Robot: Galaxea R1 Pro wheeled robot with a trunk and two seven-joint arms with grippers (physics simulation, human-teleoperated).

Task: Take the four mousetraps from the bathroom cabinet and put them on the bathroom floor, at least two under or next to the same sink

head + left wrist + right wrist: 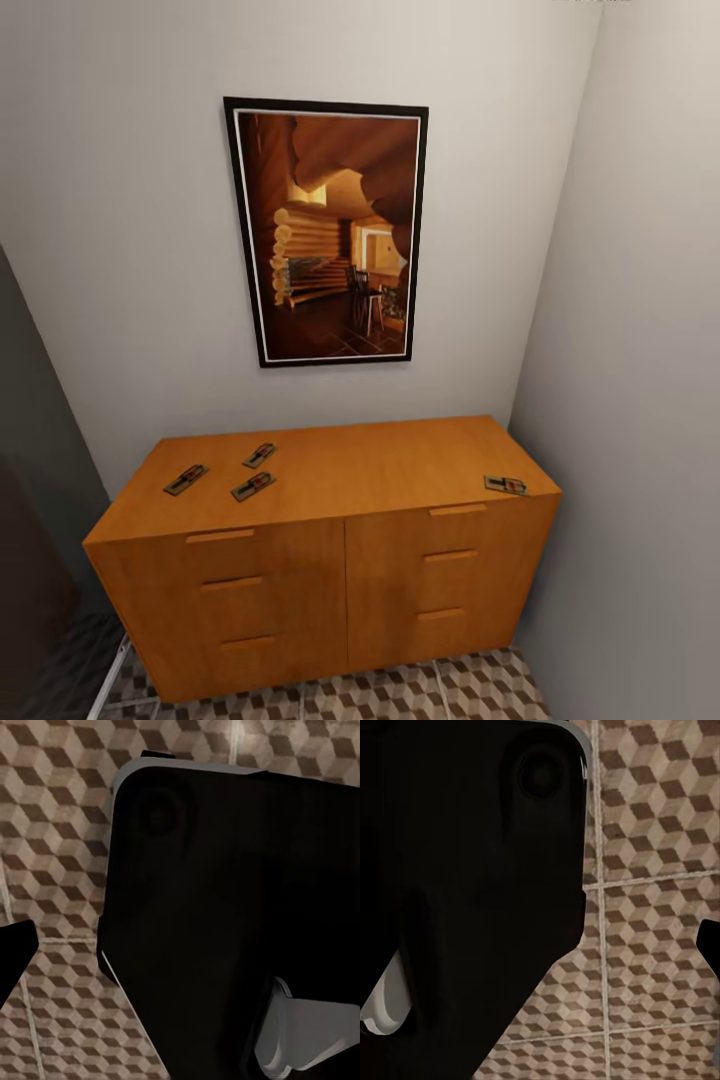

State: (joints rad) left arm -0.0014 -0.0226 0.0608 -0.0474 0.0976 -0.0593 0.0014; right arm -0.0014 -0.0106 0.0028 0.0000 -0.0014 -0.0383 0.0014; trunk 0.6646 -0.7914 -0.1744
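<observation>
Four mousetraps [186, 479] [260, 455] [253, 486] [506, 486] on cabinet [330, 560] top; one framed picture [327, 232].

Both wrists point downward; jaws' state hidden by dark housing

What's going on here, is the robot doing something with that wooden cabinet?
Nothing is being handled yet. The robot faces a low orange-brown cabinet set against the wall under a framed picture. Four small mousetraps lie on the cabinet's top: three grouped near its left end and one alone at the right front corner. The wrist cameras look down at the patterned tile floor past dark parts of the robot; whether the grippers are open cannot be told.
</observation>
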